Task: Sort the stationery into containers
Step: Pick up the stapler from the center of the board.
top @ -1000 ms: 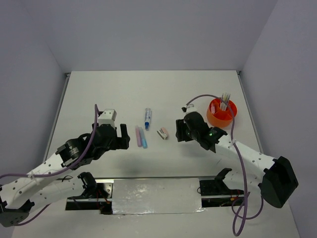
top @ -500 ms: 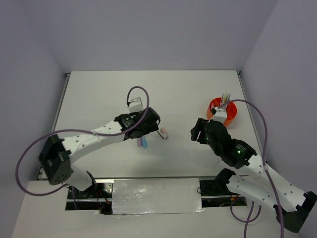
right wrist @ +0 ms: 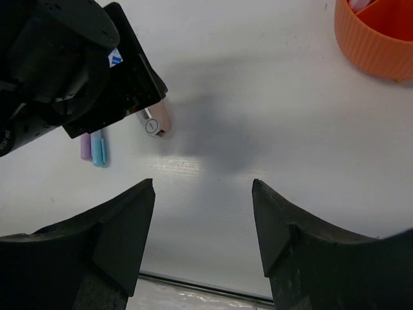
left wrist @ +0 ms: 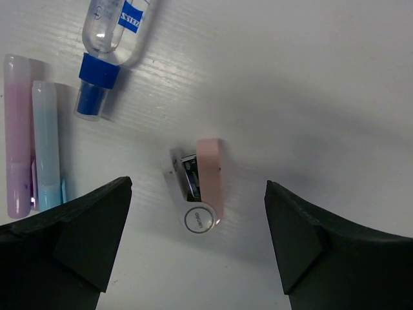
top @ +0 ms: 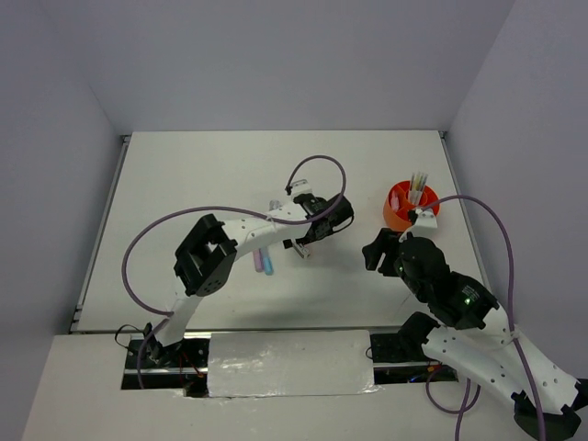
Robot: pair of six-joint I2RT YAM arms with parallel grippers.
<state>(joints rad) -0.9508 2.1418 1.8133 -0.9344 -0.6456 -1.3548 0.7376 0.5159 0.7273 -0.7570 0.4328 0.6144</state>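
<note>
A robotics lab test cell. A white desk [top: 184, 175] is boxed in by plain pale walls [top: 276, 64] on the left, far and right sides. The left arm [top: 246, 223] and right arm [top: 487, 354] are bolted at its near edge, either side of a silver plate [top: 289, 363], and trail purple cables [top: 319, 158].

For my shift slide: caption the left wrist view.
Open left gripper poised over a small pink stapler; pink marker, blue marker and blue-capped bottle alongside.
</note>
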